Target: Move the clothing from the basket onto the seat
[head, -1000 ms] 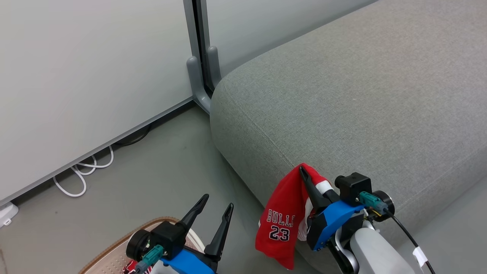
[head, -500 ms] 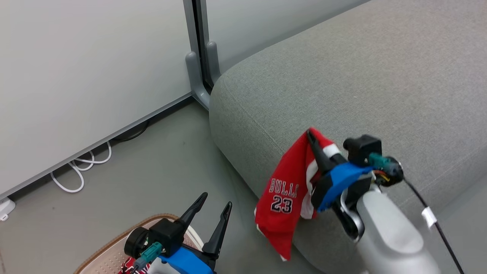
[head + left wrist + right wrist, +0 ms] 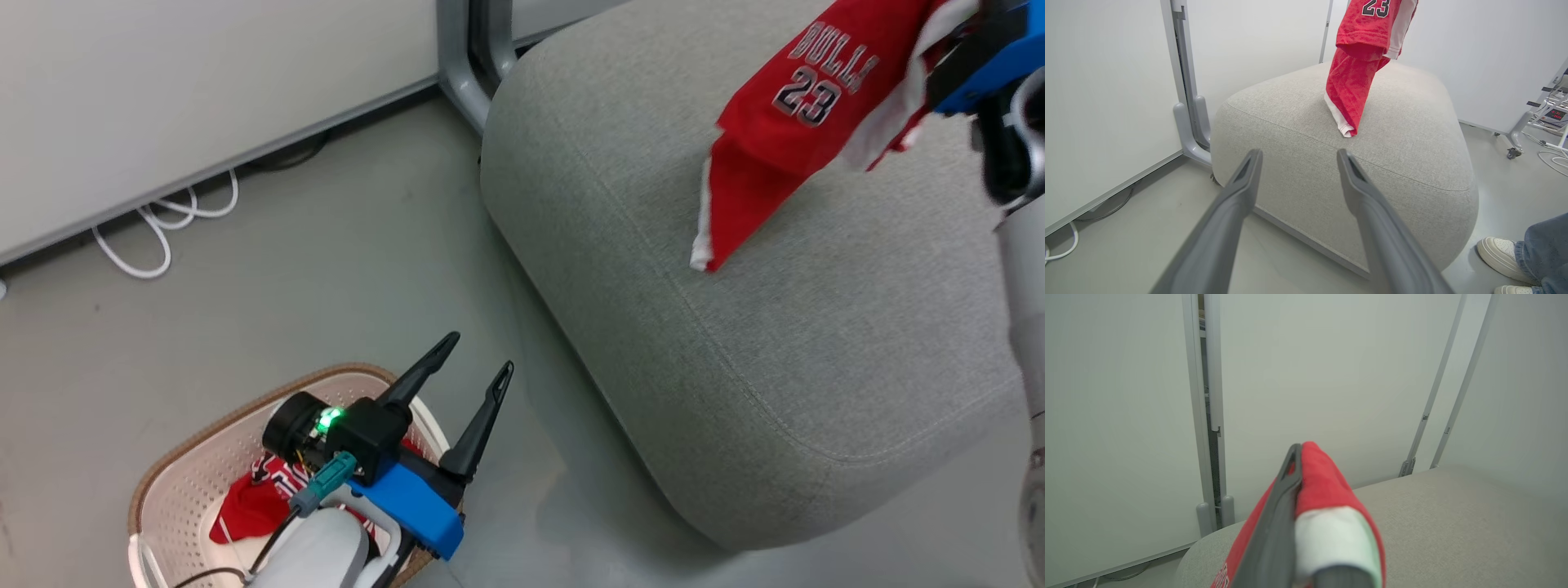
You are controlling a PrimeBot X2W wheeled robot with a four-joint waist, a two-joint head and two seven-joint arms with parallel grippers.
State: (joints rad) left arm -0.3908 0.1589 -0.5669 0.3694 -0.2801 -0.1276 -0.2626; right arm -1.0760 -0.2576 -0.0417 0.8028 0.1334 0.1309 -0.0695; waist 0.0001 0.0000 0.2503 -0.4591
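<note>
My right gripper (image 3: 1297, 455) is clamped on a red garment (image 3: 784, 122) numbered 23, with its white trim bunched over one finger. The cloth hangs down above the grey seat (image 3: 775, 343), its lowest corner at or just over the cushion top; I cannot tell if it touches. My left gripper (image 3: 480, 353) hovers spread and empty above the basket (image 3: 188, 433), where more red clothing (image 3: 245, 514) lies.

The red clothing (image 3: 784, 122) at the far right bears "BULLS" in black-and-white letters, with the numeral "23" just beneath. The second red garment (image 3: 245, 514) in the near basket (image 3: 184, 482) has lettering too small to read. Red digits on a far-right display (image 3: 1557, 114) are illegible.
</note>
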